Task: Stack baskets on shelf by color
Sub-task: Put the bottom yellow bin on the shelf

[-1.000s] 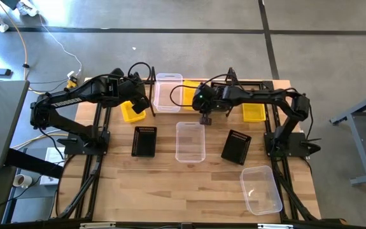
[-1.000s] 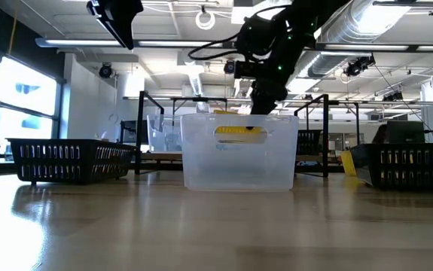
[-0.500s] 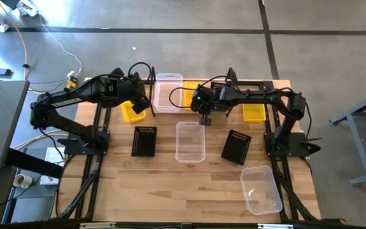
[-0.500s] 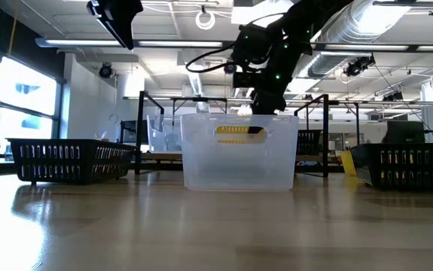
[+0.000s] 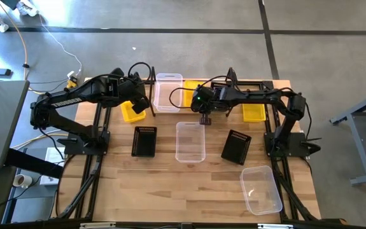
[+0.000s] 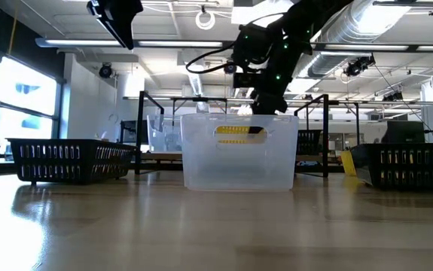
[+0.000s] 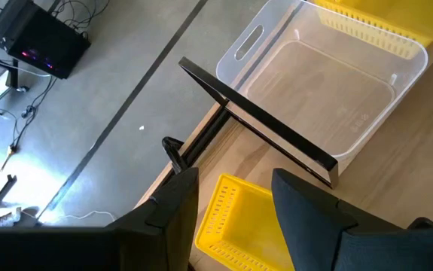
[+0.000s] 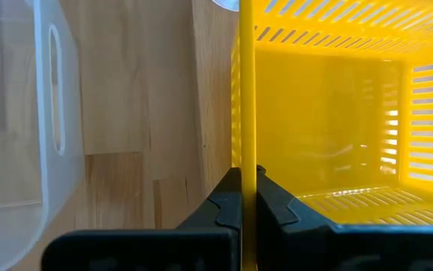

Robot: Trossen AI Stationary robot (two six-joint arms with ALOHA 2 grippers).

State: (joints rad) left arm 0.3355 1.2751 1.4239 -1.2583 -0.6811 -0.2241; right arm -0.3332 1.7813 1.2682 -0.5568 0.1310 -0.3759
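At the lower right of the high view a clear basket (image 5: 261,189) is seen lying alone on the tabletop (image 5: 170,191). Higher, at mid-frame, a row is formed by a black basket (image 5: 144,140), a second clear basket (image 5: 190,141) and a tilted black basket (image 5: 236,146). Above these, the right gripper (image 8: 248,197) is seen clenched on the thin wall of a yellow basket (image 8: 329,113) at upper centre. The left gripper (image 7: 235,199) is held with fingers spread, empty, above another yellow basket (image 5: 132,111) at the upper left. Farthest up, a third clear basket (image 5: 167,92) sits on the shelf (image 7: 257,120), and a third yellow basket (image 5: 253,112) lies at the upper right.
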